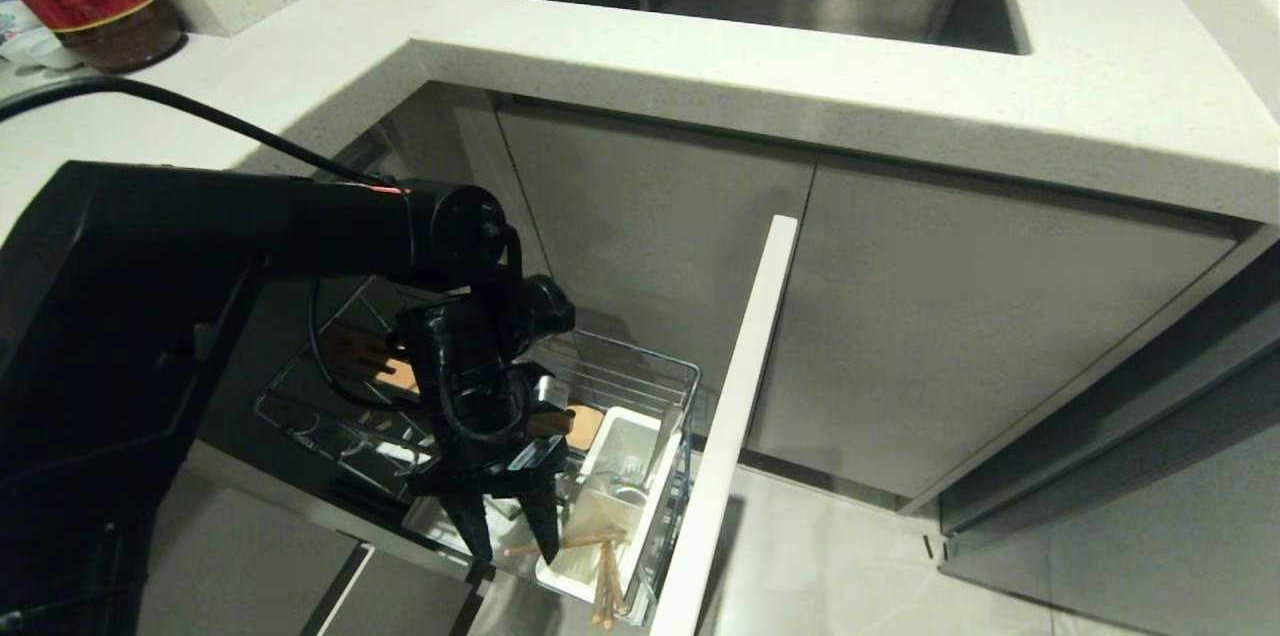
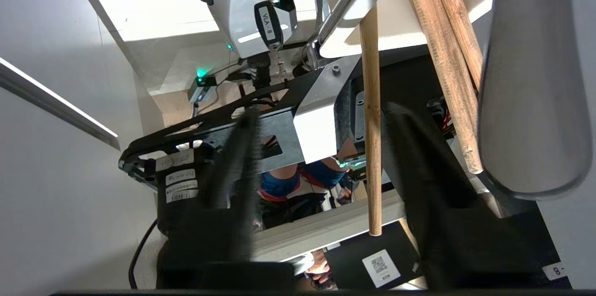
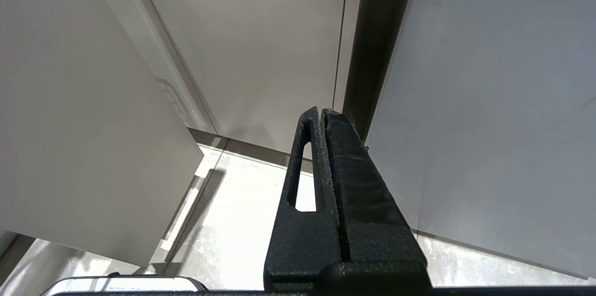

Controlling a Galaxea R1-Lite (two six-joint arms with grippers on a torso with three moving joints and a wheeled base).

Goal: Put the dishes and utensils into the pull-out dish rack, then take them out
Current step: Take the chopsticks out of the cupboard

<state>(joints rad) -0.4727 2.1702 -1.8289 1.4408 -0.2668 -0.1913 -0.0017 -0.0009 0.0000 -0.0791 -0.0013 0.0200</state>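
- I read "VLA-8" on a tag (image 2: 268, 24) in the left wrist view.
- My left gripper (image 1: 512, 541) hangs over the dish rack (image 1: 640, 386), fingers apart around one chopstick (image 2: 371, 124); a firm grasp I cannot tell.
- The chopsticks (image 1: 603, 586) lean in the white utensil holder (image 1: 640, 506), long axes steep, ends up.
- My right gripper (image 3: 322, 121) is clenched, empty.

Pull-out dish rack (image 1: 640, 371) carries white utensil holder (image 1: 640, 476); chopsticks (image 1: 606, 584) inside.
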